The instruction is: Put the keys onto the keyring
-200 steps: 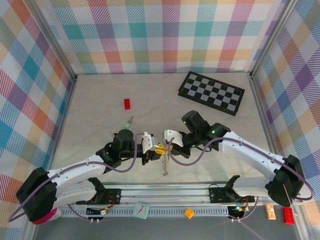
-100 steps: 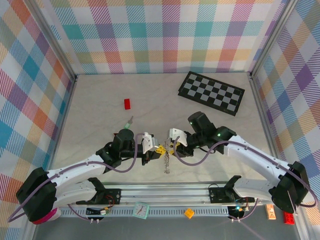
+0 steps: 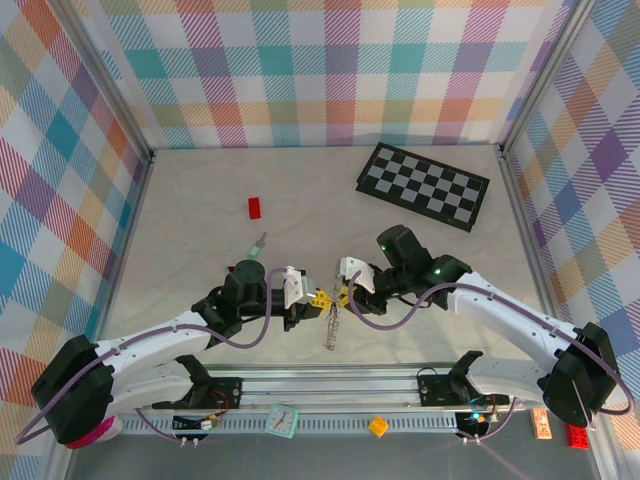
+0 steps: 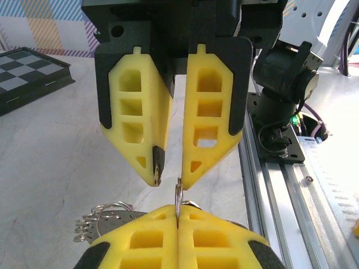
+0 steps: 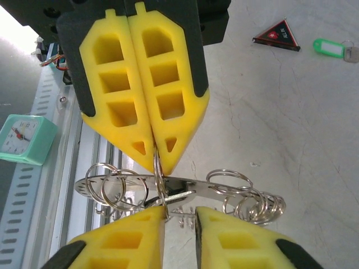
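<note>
Your left gripper [image 3: 320, 298] was clamped fully shut, its fingertips pressed together. Your right gripper [image 3: 341, 296] faced it tip to tip, almost touching, with its jaws parted by a narrow gap. Both forearms angled inward and low.

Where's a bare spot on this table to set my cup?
Free: between the small red brick and the black-and-white chequered board; also left of the brick. Crowded: the near middle, where the left gripper and right gripper meet at the silver metal keyring.

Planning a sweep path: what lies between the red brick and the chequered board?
Only bare tabletop, seen in the top view, between the red brick and the chequered board.
</note>
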Action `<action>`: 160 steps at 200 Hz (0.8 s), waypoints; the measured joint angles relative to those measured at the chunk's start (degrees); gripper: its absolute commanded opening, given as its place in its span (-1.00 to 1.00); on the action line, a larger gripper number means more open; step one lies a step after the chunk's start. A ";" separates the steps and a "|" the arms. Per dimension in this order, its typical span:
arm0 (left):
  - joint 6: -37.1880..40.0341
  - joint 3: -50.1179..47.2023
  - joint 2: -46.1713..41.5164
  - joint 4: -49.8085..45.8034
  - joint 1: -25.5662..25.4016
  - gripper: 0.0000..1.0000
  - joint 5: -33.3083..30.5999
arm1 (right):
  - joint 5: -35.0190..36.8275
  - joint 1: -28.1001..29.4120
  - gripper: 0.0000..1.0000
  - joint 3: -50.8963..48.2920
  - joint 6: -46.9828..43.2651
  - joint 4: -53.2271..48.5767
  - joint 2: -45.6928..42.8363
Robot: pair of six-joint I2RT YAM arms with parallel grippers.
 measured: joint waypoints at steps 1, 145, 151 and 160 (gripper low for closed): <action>0.00 0.00 0.00 0.02 0.00 -1.00 0.00 | -0.02 0.00 -0.73 0.00 0.04 0.00 0.00; -4.20 -3.61 -0.04 10.40 0.00 -1.00 -0.35 | -2.75 -0.20 -0.33 -0.37 2.14 1.51 2.97; -4.31 -3.65 -0.04 10.82 0.00 -1.00 -0.46 | -2.51 -0.35 -0.28 -0.83 2.43 2.01 2.25; -4.33 -3.80 -0.04 11.52 0.00 -1.00 -0.52 | -2.05 -0.44 -0.26 -1.64 3.13 2.40 0.85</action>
